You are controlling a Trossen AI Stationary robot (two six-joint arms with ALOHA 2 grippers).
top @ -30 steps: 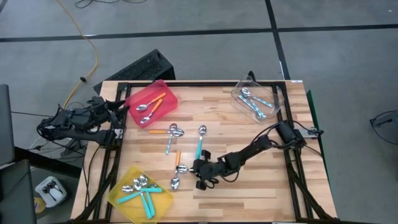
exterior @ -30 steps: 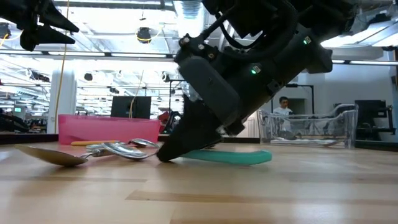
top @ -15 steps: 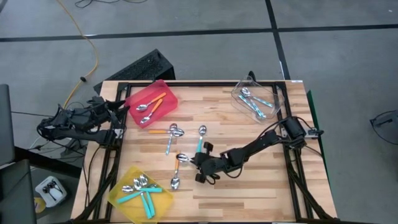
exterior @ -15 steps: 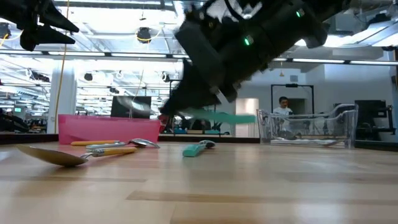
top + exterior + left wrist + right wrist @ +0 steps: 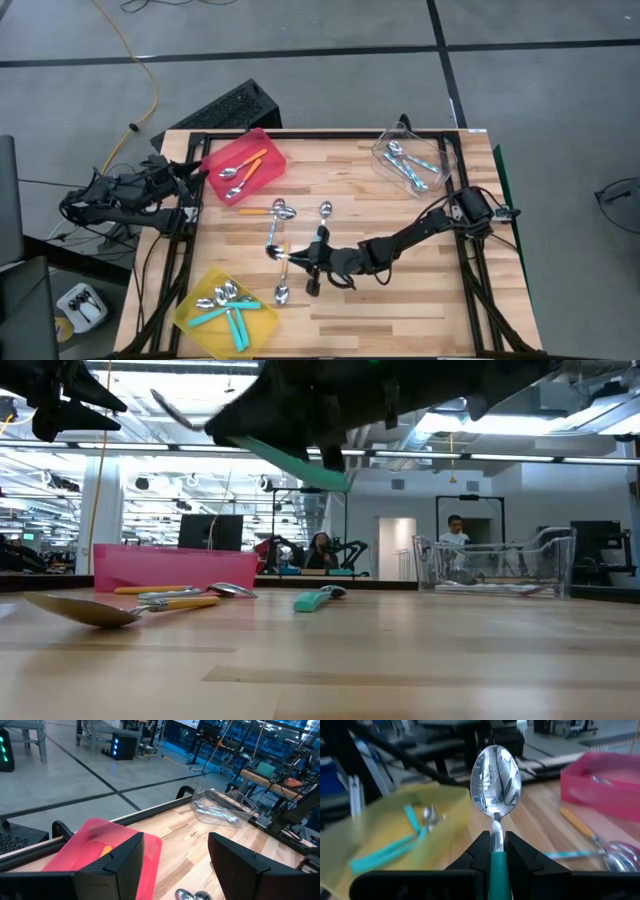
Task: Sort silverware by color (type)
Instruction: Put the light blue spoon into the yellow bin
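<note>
My right gripper [image 5: 300, 262] hangs above the table's middle, shut on a teal-handled spoon [image 5: 496, 780] whose shiny bowl points toward the yellow bin [image 5: 225, 310]. In the low view this spoon [image 5: 300, 465] is in the air. Loose spoons lie flat on the wood: an orange one [image 5: 258, 211], a light-blue one [image 5: 271, 232], a teal one [image 5: 322, 228] and another orange one [image 5: 284, 280]. The red bin [image 5: 243, 163] holds orange spoons and the clear bin [image 5: 413, 160] holds light-blue ones. My left gripper [image 5: 175, 870] waits part open over the table's left edge. My right gripper pinches the spoon's teal handle [image 5: 497, 862] between its two fingers, close to where the metal neck begins. The fingers [image 5: 481, 851] come about level from the table's right and lie along the spoon. The spoon is lifted clear, with its bowl [image 5: 172, 405] higher than its handle end [image 5: 335, 480].
Teal spoons lie crossed in the yellow bin at the near left corner. A black frame runs around the table edges [image 5: 200, 140]. Bare wood [image 5: 400, 310] stretches along the near right. People and other workstations show in the room beyond the far edge.
My right gripper has risen from the table with the teal spoon, tipping from a downward slant to nearly level and drifting toward the left edge. The spoon, whose handle lay on the wood, is now lifted clear, its bowl raised.
</note>
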